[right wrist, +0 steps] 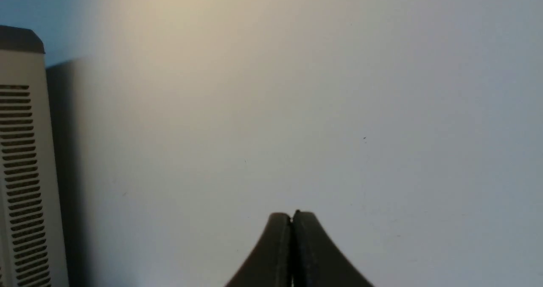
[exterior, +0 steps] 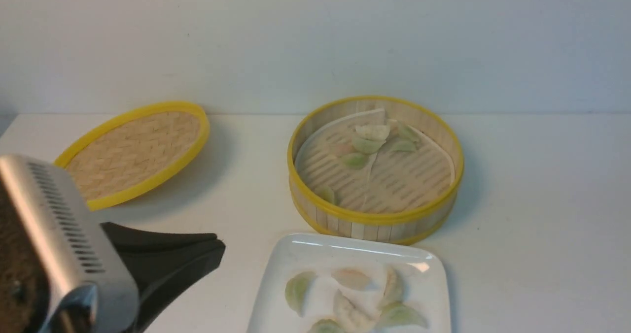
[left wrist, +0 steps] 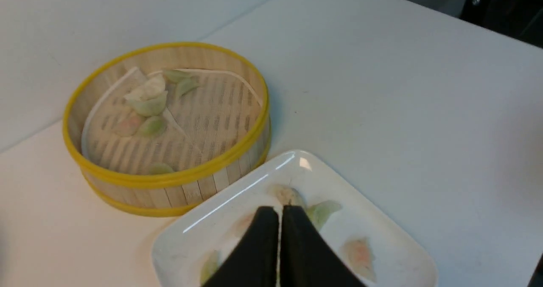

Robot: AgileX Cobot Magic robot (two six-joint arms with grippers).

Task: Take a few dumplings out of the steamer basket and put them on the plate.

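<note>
The steamer basket (exterior: 374, 220) stands mid-table with several dumplings (exterior: 367, 145) on its white liner, most of them toward the back. In front of it the white plate (exterior: 296, 248) holds several more dumplings (exterior: 351, 278). My left gripper (exterior: 220, 242) is shut and empty, to the left of the plate, fingers pointing at it. In the left wrist view the left gripper (left wrist: 280, 209) hovers over the plate (left wrist: 382, 232), with the basket (left wrist: 169, 189) beyond. My right gripper (right wrist: 292, 214) is shut and empty facing the bare white wall, out of the front view.
The shallow woven lid (exterior: 133, 150) with a yellow rim leans at the back left. A white wall closes the table's far edge. A grey vented box (right wrist: 25, 172) stands beside the right gripper.
</note>
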